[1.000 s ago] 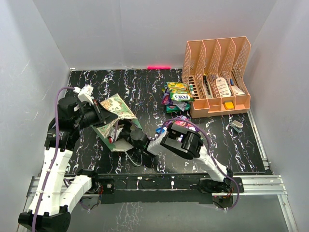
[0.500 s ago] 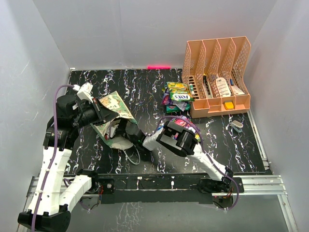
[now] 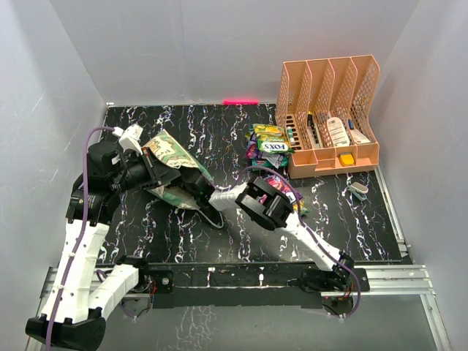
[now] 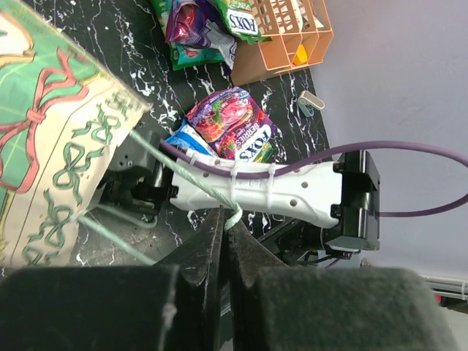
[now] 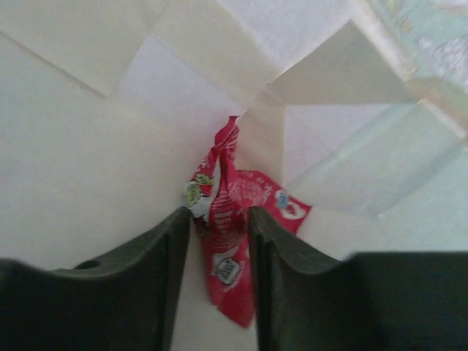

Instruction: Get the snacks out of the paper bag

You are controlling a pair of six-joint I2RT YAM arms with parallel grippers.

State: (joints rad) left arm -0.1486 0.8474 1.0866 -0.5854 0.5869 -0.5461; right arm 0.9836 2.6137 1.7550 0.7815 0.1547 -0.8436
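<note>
The mint-green paper bag (image 3: 170,155) lies tilted at the table's left, its mouth toward the right arm. My left gripper (image 4: 225,219) is shut on the bag's thin string handle (image 4: 191,183) and holds it taut. It shows in the top view (image 3: 150,174) beside the bag. My right gripper (image 5: 219,219) is deep inside the bag's pale interior (image 5: 102,139). It is open, with a red snack packet (image 5: 232,256) between its fingers. Other snacks lie outside: a pile (image 3: 268,142) by the organizer and packets (image 4: 232,126) under the right arm.
The peach mesh organizer (image 3: 329,124) stands at the back right with small bottles and boxes in it. A small pale clip-like object (image 3: 358,190) lies to its front right. The right arm's white link (image 4: 270,191) crosses in front of the bag's mouth.
My right arm has reached toward the rear and farther into the bag. My left gripper has held the handle almost still, and the bag has tipped and shifted toward the rear.
</note>
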